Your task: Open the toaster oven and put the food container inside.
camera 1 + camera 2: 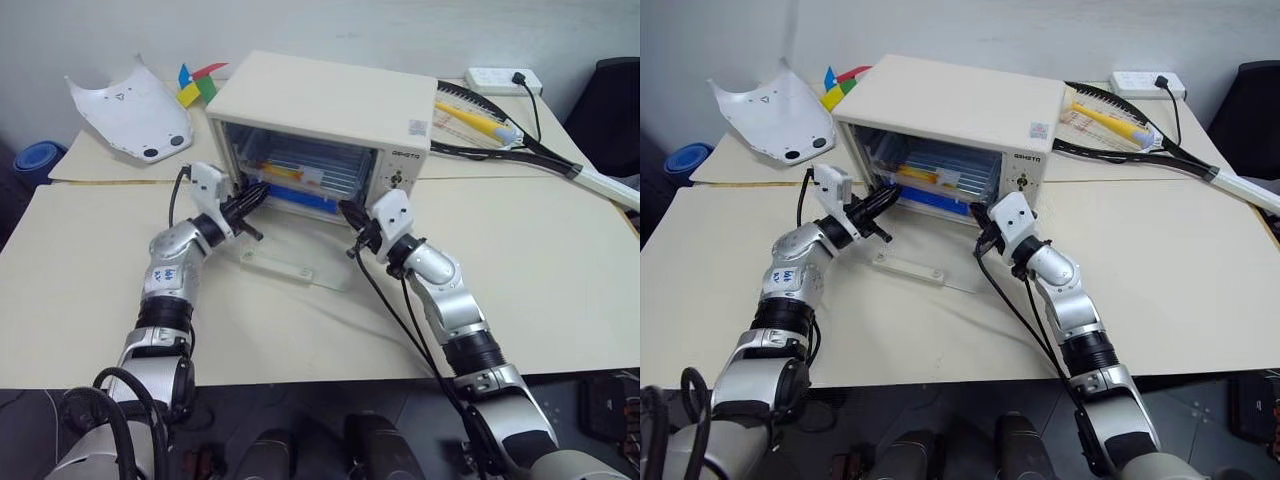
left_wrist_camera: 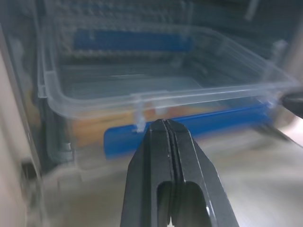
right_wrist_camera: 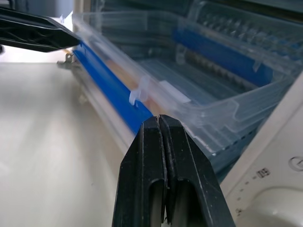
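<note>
The cream-white toaster oven [image 1: 320, 100] stands at the back of the table with its glass door [image 1: 300, 262] dropped flat in front of it. The clear food container [image 1: 300, 178], with a blue clip and orange food, sits in the oven's mouth on the rack. My left gripper [image 1: 262, 190] is shut, its tip at the container's front left edge [image 2: 142, 101]. My right gripper [image 1: 345, 208] is also shut, its tip at the front right corner by the blue clip [image 3: 113, 90]. Neither holds anything. Whether the tips touch the box I cannot tell.
A white curved shell [image 1: 130, 110] lies at the back left beside coloured blocks [image 1: 198, 85]. A racket [image 1: 490, 135] and a power strip [image 1: 503, 80] lie to the right of the oven. A blue object [image 1: 38, 158] sits off the table's left edge.
</note>
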Action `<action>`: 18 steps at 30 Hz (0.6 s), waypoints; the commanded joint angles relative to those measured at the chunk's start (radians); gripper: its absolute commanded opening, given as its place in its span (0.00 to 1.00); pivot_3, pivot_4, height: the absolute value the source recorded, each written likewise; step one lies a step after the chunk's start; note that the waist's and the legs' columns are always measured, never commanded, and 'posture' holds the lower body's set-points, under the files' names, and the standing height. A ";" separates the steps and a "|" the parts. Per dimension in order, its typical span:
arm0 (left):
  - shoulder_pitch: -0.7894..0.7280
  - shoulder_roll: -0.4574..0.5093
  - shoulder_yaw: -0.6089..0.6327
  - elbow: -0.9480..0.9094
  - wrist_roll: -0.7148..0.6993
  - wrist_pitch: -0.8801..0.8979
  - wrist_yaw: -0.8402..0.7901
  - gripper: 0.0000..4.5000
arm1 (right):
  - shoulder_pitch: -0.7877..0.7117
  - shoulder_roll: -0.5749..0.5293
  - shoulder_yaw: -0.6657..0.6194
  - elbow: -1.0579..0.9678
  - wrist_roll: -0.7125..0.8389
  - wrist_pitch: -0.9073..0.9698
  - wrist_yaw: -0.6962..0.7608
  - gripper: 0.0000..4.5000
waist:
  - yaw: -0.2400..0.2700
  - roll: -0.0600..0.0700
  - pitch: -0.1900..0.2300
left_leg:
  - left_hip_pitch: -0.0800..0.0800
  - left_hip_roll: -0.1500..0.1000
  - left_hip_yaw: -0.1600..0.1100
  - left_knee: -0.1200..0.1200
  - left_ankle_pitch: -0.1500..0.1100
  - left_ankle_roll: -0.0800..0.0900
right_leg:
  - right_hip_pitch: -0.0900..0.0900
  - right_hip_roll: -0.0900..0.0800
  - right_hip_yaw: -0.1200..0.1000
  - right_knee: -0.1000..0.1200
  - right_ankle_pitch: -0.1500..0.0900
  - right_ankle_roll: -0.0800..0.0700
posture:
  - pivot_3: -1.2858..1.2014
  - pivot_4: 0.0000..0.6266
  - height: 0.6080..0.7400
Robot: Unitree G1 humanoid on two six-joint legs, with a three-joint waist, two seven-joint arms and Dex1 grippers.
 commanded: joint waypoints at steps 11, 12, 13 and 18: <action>0.375 0.402 0.087 -0.614 -0.323 0.501 -0.415 0.46 | 0.297 -0.336 -0.098 -0.305 0.182 0.116 0.375 0.00 | -0.007 0.001 0.000 | -0.010 0.001 0.002 0.001 0.000 -0.001 | -0.011 0.000 0.002 0.003 0.000 0.000 | 0.52 0.24 1.00; 0.406 0.451 0.111 -0.653 -0.352 0.552 -0.437 0.52 | 0.304 -0.338 -0.087 -0.282 0.174 0.098 0.392 0.00 | -0.003 0.002 0.000 | -0.010 0.001 0.002 0.001 0.000 -0.001 | -0.011 0.000 0.003 0.003 0.000 0.000 | 0.52 0.24 1.00; 0.435 0.491 0.130 -0.678 -0.362 0.567 -0.460 0.58 | 0.304 -0.335 -0.076 -0.256 0.163 0.082 0.405 0.00 | -0.002 0.002 0.000 | -0.009 0.001 0.002 0.001 0.001 -0.001 | -0.011 0.000 0.003 0.004 0.000 0.000 | 0.52 0.24 1.00; 0.587 0.623 0.192 -0.676 -0.339 0.436 -0.671 0.90 | 0.236 -0.264 -0.007 -0.095 0.105 0.006 0.441 0.00 | 0.004 0.005 0.001 | -0.008 0.001 0.004 0.000 0.001 -0.001 | -0.011 0.000 0.004 0.003 0.000 0.000 | 0.52 0.24 1.00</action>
